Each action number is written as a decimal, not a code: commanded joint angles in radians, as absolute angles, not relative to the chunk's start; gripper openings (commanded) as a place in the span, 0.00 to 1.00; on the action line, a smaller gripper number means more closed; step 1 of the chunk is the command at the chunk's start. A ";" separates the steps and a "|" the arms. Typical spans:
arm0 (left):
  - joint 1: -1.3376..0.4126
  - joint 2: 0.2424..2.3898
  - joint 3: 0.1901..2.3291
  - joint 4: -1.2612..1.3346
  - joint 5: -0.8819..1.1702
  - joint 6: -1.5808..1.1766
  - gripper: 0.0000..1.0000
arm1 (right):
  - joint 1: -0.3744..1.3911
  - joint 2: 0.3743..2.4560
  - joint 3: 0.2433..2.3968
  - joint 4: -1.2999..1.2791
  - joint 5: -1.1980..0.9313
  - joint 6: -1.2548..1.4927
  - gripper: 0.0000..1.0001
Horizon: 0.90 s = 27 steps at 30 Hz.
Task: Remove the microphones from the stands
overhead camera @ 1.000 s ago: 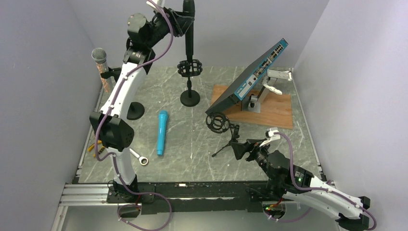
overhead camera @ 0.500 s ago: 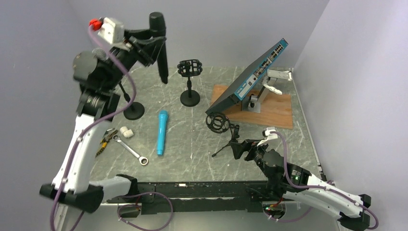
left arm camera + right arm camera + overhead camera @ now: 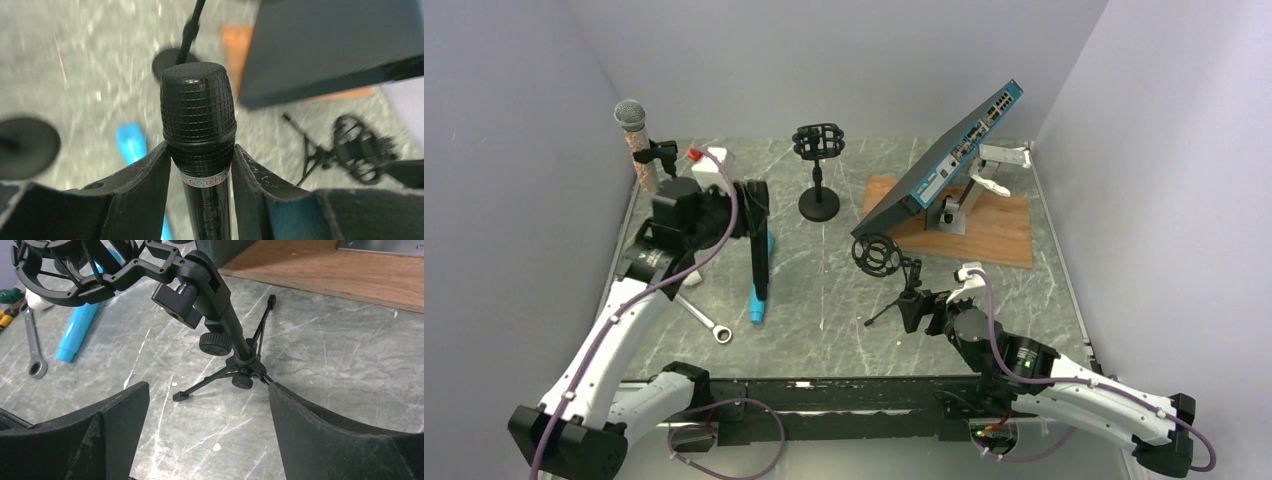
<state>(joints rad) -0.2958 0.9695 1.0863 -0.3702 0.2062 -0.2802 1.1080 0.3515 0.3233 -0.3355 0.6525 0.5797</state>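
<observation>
The left jaws are clamped on the black microphone point(image 3: 198, 107) just below its grille. They hold it roughly upright above the blue microphone point(image 3: 756, 308) on the left of the desk point(image 3: 824, 320), well apart from the round-based stand point(image 3: 819, 205) farther back. The right jaws stand wide apart, flanking the tripod stand point(image 3: 239, 360).

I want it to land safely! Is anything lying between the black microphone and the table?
Yes, probably: the blue microphone lies on the table, just under or beside the lower end of the black microphone.
</observation>
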 commanded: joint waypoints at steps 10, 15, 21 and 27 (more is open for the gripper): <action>-0.288 1.298 1.022 -0.449 0.173 -0.300 0.00 | 1.112 0.362 0.354 -0.304 0.668 0.597 0.91; -0.288 1.495 1.078 -0.426 0.238 -0.378 0.00 | 1.113 0.368 0.359 -0.301 0.669 0.589 0.91; -0.288 1.684 1.171 -0.461 0.214 -0.395 0.00 | 1.112 0.356 0.356 -0.304 0.661 0.592 0.91; -0.288 1.779 1.162 -0.421 0.243 -0.393 0.00 | 1.113 0.337 0.345 -0.293 0.658 0.587 0.91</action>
<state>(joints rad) -0.2893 1.7531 1.1400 -0.4530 0.2020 -0.3824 1.1080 0.3515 0.3241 -0.3359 0.6529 0.5873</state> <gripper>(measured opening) 0.480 0.909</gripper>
